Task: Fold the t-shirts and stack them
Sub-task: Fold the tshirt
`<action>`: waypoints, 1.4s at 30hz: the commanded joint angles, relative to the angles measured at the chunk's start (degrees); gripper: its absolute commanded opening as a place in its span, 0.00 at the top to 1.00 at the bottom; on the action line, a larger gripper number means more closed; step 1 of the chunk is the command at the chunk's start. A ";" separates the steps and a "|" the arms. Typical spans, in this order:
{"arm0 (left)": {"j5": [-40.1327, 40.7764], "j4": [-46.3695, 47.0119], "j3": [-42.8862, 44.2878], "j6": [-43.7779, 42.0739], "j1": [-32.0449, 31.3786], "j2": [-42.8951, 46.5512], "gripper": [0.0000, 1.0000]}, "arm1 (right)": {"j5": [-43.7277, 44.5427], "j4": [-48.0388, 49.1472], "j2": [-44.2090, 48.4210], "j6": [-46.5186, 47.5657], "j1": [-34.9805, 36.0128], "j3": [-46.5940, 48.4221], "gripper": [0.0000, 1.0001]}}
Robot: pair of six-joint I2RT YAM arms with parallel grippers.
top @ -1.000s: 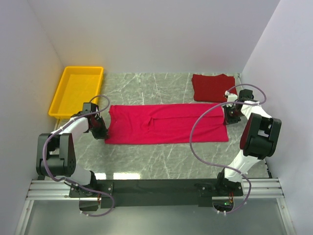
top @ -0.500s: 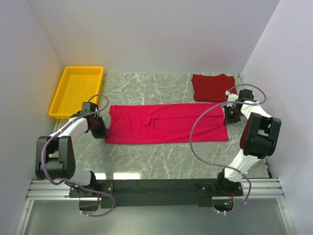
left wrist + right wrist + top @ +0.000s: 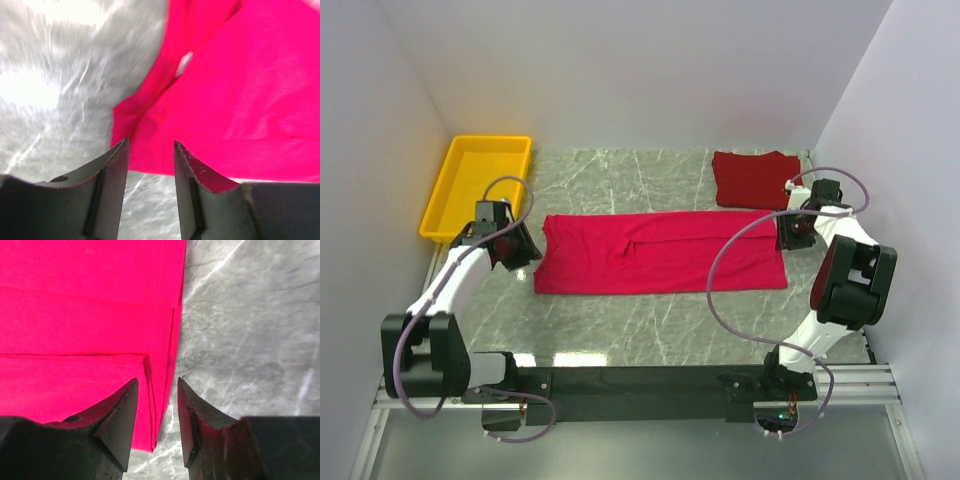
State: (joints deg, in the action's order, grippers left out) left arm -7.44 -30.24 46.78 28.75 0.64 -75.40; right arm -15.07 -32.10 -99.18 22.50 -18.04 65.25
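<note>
A second ago both grippers were pinched shut at the two ends of the pink shirt [image 3: 660, 252]. Now both have let go, and the left arm has risen a little above the cloth. By the look of it a lengthwise fold is done: the pink shirt lies flat as a long strip across the middle of the table, ready for its next fold. The left gripper [image 3: 150, 145] hangs over the strip's left end with jaws partly open, nothing between them, the cloth and its white neck label [image 3: 184, 62] lying loose below. The right gripper [image 3: 157, 382] is likewise partly open over the right-end hem, gripping nothing. The maroon shirt [image 3: 755, 178] sits folded by the far right corner, the tray [image 3: 440, 205] by the far left one.
</note>
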 commanded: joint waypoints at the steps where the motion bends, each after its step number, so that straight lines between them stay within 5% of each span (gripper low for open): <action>1: 0.59 2.99 4.19 -1.15 -0.21 6.03 0.54 | -0.39 2.39 5.74 -1.32 -0.24 2.25 0.55; 6: 0.85 7.72 2.53 -2.74 -0.21 12.45 0.51 | -12.42 -1.39 10.31 8.58 2.13 1.11 0.52; 10: -0.99 16.33 -3.71 -0.90 -0.21 14.32 0.18 | -21.92 -1.92 16.19 17.03 5.91 -3.37 0.48; 12: -7.92 20.91 -4.34 -0.54 -0.21 11.87 0.17 | -25.96 -1.75 17.78 20.20 8.37 -5.66 0.48; 20: -8.47 24.53 10.66 -1.68 -3.10 -8.61 0.36 | -24.05 2.22 19.46 16.18 12.42 -7.25 0.46; 28: 0.03 12.59 25.45 -0.98 -6.09 -25.31 0.47 | -24.23 -9.21 20.94 36.01 16.10 -11.10 0.46; 33: 7.17 8.63 30.99 -0.02 -7.06 -30.24 0.56 | -21.75 -9.30 21.57 40.07 20.06 -12.70 0.46; 42: 14.74 5.01 34.78 -0.89 -8.29 -35.70 0.58 | -23.60 -6.32 18.93 35.33 20.68 -10.32 0.46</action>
State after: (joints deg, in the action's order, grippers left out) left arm 3.88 -23.73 79.09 28.29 -6.98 -110.30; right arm -37.54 -40.10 -79.68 58.61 2.35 52.66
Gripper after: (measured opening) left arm 0.424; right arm 0.544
